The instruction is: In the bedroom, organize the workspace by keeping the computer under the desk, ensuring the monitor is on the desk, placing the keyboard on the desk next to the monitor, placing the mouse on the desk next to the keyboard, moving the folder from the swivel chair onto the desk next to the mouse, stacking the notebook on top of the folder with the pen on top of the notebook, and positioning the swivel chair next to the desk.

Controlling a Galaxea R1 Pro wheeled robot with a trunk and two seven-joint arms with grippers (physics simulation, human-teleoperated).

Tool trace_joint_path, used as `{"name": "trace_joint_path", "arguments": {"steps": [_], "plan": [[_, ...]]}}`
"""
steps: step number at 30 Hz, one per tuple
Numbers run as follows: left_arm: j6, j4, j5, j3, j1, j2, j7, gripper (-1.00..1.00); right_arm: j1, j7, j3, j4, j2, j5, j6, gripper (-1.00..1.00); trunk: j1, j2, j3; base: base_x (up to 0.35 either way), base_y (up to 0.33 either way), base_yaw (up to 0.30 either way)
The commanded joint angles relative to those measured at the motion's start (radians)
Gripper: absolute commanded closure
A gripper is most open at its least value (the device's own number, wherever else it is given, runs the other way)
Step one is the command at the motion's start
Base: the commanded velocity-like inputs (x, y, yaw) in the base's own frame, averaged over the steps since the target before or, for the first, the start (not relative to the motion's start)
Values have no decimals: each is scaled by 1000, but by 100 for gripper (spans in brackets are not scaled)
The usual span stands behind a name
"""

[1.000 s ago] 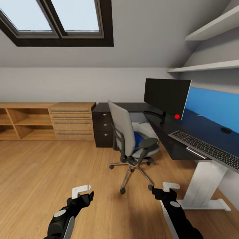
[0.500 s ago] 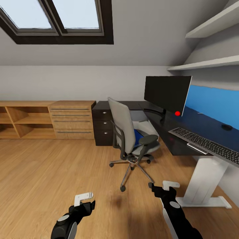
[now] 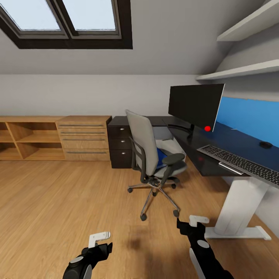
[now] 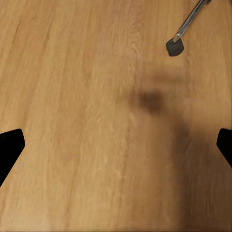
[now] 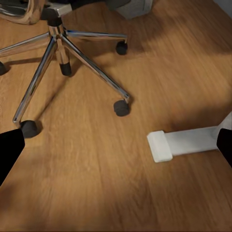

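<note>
Count: one swivel chair [image 3: 151, 155], grey back, black armrests, chrome star base, beside the desk [image 3: 217, 153]; blue folder [image 3: 161, 158] on its seat. One monitor [image 3: 195, 105], one keyboard [image 3: 244, 163], one mouse [image 3: 265, 144] on the desktop. Left gripper [image 3: 101, 241] and right gripper [image 3: 191, 224] released, empty, above floor.

Desk [image 3: 232, 141]: black top, white leg. Monitor [image 3: 193, 104]: black w/ red dot. Keyboard [image 3: 244, 164]: silver-grey, dark keys. Mouse [image 3: 265, 144]: dark. Swivel chair [image 3: 149, 149]: grey back, black armrests, chrome base. Folder [image 3: 161, 158]: bright blue. Wall panel [image 3: 252, 118]: blue. Shelf unit [image 3: 54, 137]: light wood. Floor [image 3: 58, 201]: warm wood grain. Drawer block [image 3: 121, 147]: black.
</note>
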Motion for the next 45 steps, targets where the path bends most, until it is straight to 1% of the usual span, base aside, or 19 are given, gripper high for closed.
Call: {"name": "trace_joint_path", "arguments": {"steps": [1,6,8,9,10,12,13,14,15,17,19,21,23,26,29,30,31,36,45], "plan": [[5,-2,7,1,0,-1,5,-100,0,-3,0,-1,0,-3,4,-100,4,-8,-4,0,0,0],[14,4,6,-1,-8,-12,9,-100,-3,1,7,3,1,-1,-6,-100,23,-43,-20,0,0,0],[19,14,6,-1,-53,-21,28,-100,-10,-2,9,5,3,-1,-3,-100,31,-57,-26,0,0,0],[33,20,8,-1,-100,-21,56,-100,-25,-3,9,11,4,-1,5,-100,34,-64,-29,0,0,0],[77,39,11,0,-179,-21,102,-100,-80,-3,10,28,5,-2,29,-100,38,-71,-32,0,0,0],[115,57,15,0,-227,-21,124,-100,-133,-3,9,51,5,-2,46,-100,46,-85,-39,0,0,0],[149,71,27,0,-270,-21,138,-100,-200,-4,5,95,5,-4,58,-100,50,-92,-42,0,0,0],[161,76,33,-1,-286,-21,143,-100,-232,-3,2,121,5,-5,62,-100,54,-99,-45,0,0,0],[178,84,45,-7,-309,-21,150,-100,-299,-2,-9,189,3,-14,66,-100,57,-106,-48,0,0,0],[192,99,56,-21,-329,-21,155,-100,-386,0,-25,299,0,-32,64,-100,65,-120,-54,0,0,0],[195,136,62,-31,-339,-21,157,-100,-453,2,-34,407,-4,-43,42,-100,73,-134,-61,0,0,0],[180,175,64,-37,-344,-21,159,-100,-492,3,-38,497,-11,-49,-9,-100,80,-148,-67,0,0,0],[159,190,65,-40,-346,-21,160,-100,-506,3,-37,542,-15,-50,-48,-100,88,-162,-73,0,0,0],[68,205,65,-44,-349,-21,161,-100,-526,5,-36,607,-20,-48,-121,-100,100,-183,-83,0,0,0],[29,150,65,-45,-348,-21,161,-100,-530,4,-37,618,-25,-47,-140,-100,107,-197,-89,0,0,0],[15,-46,66,-73,-253,-21,161,-100,-532,2,-38,602,-29,-46,-147,-100,107,-197,-89,0,0,0],[14,-81,66,-80,-227,-21,161,-100,-532,2,-38,591,-29,-46,-145,-100,107,-197,-89,0,0,0],[10,-116,64,-92,-183,-21,163,-100,-533,0,-41,554,-29,-51,-112,-100,107,-197,-89,38,0,0],[7,-99,65,-95,-177,-21,165,-100,-533,-3,-45,549,-33,-51,-110,-100,107,-197,-89,289,0,0]]}}
